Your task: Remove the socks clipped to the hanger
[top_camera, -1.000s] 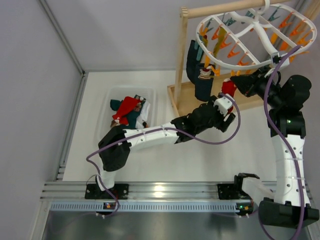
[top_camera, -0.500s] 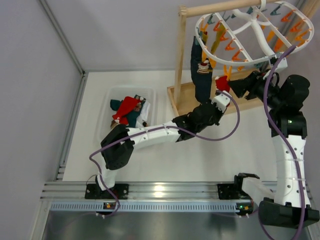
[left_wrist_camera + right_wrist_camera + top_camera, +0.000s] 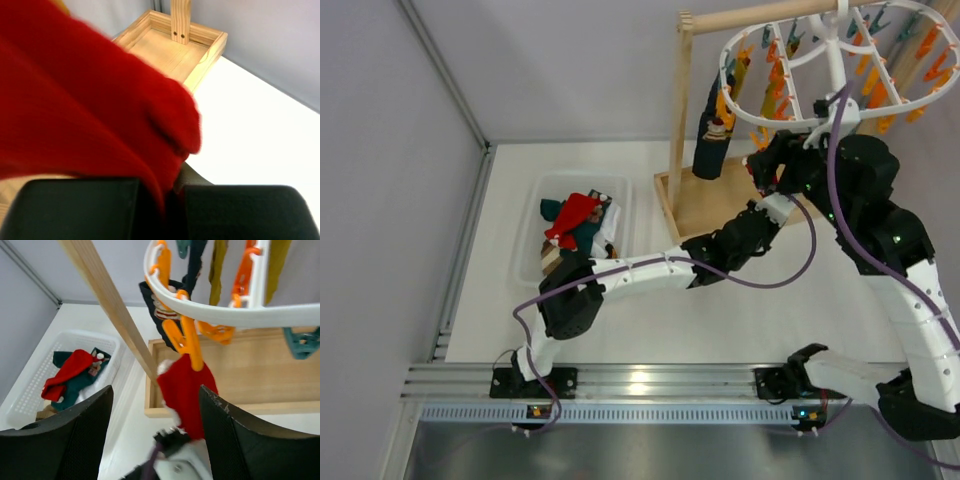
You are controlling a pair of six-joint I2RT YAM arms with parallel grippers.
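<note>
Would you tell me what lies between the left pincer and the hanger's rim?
The red sock, hanging from an orange clothespin; the right wrist view shows it.

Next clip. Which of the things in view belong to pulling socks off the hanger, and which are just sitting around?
Part of the job: red sock, pinched in the left gripper, hanging from an orange clothespin; hanger; dark sock and mustard socks clipped on it.
Just there: wooden stand; white basket with loose socks.
</note>
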